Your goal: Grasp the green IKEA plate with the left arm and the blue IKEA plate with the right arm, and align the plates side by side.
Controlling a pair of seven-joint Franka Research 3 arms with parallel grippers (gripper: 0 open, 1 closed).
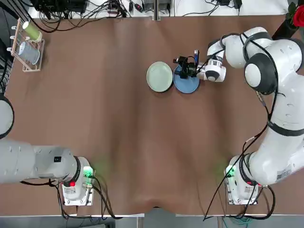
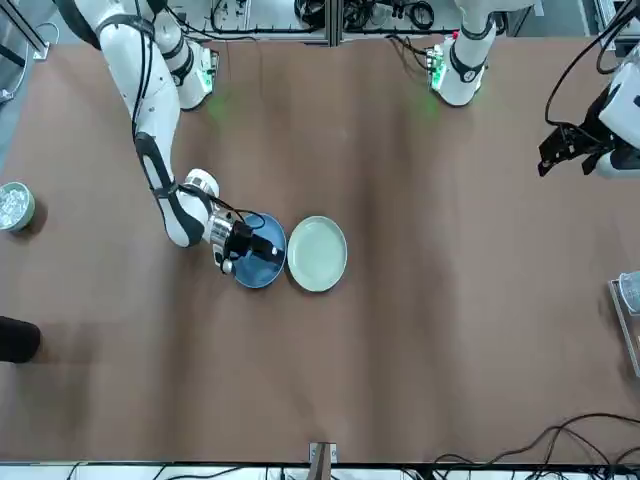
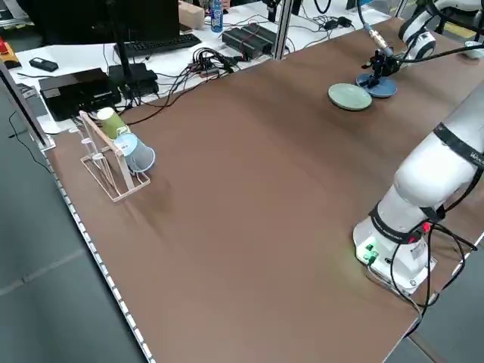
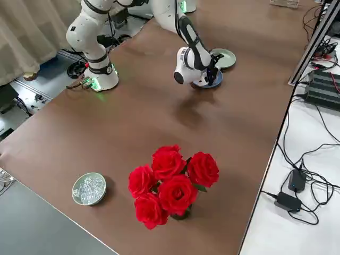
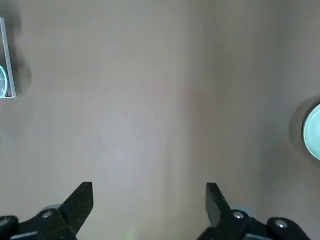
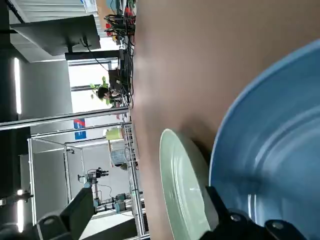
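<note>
1. In the top view, the green plate (image 1: 159,77) lies on the brown table (image 1: 118,123) just above the middle of the frame.
2. The blue plate (image 1: 186,85) is immediately to its right there, partly hidden under the right gripper (image 1: 183,69). Their rims look very close; whether they touch, I cannot tell.
3. The right gripper's jaws are open: the right wrist view shows its two fingers wide apart, one in front of the blue plate, at the lower right of the frame. Whether it touches the plate, I cannot tell.
4. The left gripper (image 2: 568,148) is at the upper right of the front view, well apart from both plates. Its jaws are open, with only bare table seen between the fingers in the left wrist view.
5. A white rack (image 1: 29,50) holding two cups (image 1: 31,43) stands at the top view's upper left.
6. In the right side view, red roses (image 4: 172,186) stand at lower centre and a bowl (image 4: 89,189) sits at lower left.
</note>
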